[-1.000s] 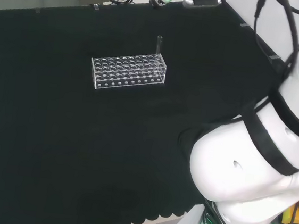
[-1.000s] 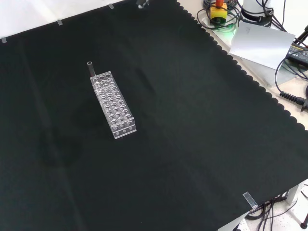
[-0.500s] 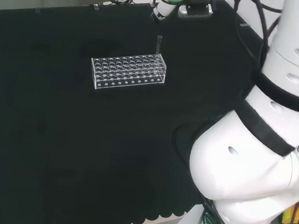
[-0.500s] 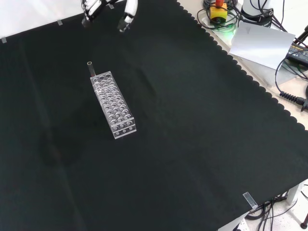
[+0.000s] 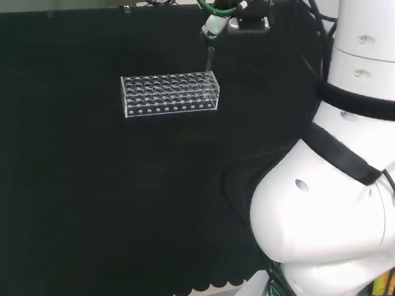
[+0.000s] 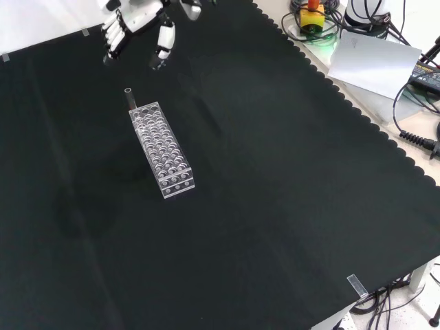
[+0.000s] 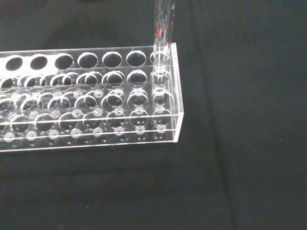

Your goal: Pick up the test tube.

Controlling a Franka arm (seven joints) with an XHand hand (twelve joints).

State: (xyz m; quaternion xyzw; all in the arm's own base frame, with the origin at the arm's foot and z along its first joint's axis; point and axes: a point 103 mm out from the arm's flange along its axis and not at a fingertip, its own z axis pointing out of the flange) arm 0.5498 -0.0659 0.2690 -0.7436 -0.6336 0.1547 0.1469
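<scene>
You're in the approach step; nothing is gripped yet. The desk (image 6: pixel 289 206) is covered w/ black cloth, and one clear plastic test tube rack (image 6: pixel 162 149) lies on it, a long block w/ rows of round holes. A single clear glass test tube (image 6: pixel 128 97) stands upright in a corner hole at the rack's far end in the front view; in the head view that's the rack's right-hand back corner, tube (image 5: pixel 210 58) sticking up above the rack (image 5: pixel 170 95). The other holes look empty.

The hand (image 6: pixel 137 27) hangs in the air beyond that end of the rack, near the tube but apart from it. Its fingers (image 6: pixel 112 42) are spread and nearly straight, thumb (image 6: pixel 163 45) set apart, so it's open and carrying nothing. In the head view the hand (image 5: pixel 221 20) sits just above and behind the tube's top.

The wrist view looks at the rack's corner (image 7: pixel 163 91) w/ the tube (image 7: pixel 163 28) rising out of it.

Next move, as a judgement: bring the hand down so fingers and thumb straddle the bare upper part of the tube, close on it, then lift straight up along the tube's axis. A sideways pull would prob. drag or tip the light rack, and the glass looks slippery.
</scene>
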